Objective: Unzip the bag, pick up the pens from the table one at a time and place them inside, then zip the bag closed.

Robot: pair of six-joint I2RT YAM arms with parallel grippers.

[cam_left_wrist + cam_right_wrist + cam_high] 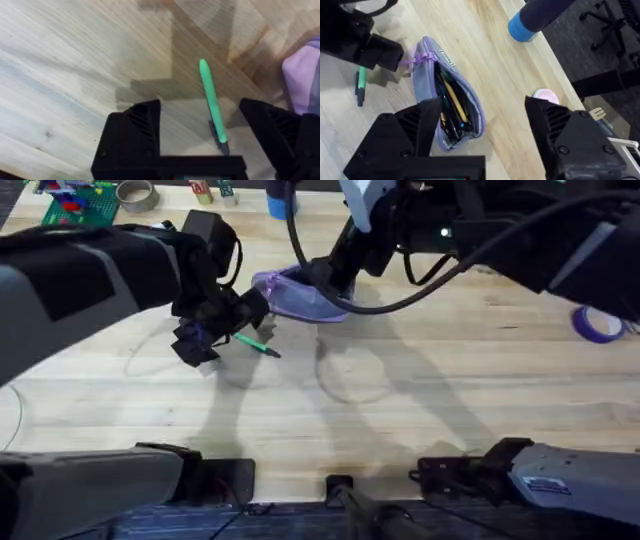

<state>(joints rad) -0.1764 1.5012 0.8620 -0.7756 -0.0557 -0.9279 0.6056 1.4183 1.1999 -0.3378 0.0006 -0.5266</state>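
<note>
Overhead view: the lavender pencil pouch (295,295) lies on the wooden worktop (400,410) toward the far edge, near the middle. The right gripper (318,278) is positioned at the pouch, over its far side; from this view it cannot be told how far its fingers are apart. The left gripper (215,330) is lowered just beside the green pen (256,346), which lies flat on the worktop between the pouch and the near edge. A roll of purple tape (598,323) rests near the right edge.

Left wrist view: the left gripper (215,137) is spread wide and nothing is held. The green pen (212,102) lies between the two fingers (135,127), its dark tip nearest the gripper body. A corner of the pouch (302,82) is seen close by.

Right wrist view: the right gripper (485,135) is wide open and empty, its jaws high above the worktop, the pouch (447,107) beyond the left finger. The pouch is unzipped, with pens and a yellow pencil already visible inside. The green pen (361,85) lies well apart from its mouth.

Step in hand, as judged: the bag is open and the green pen is being picked up. The next move calls for the left fingers to be lowered and closed across the pen barrel, then carried to the open mouth.
</note>
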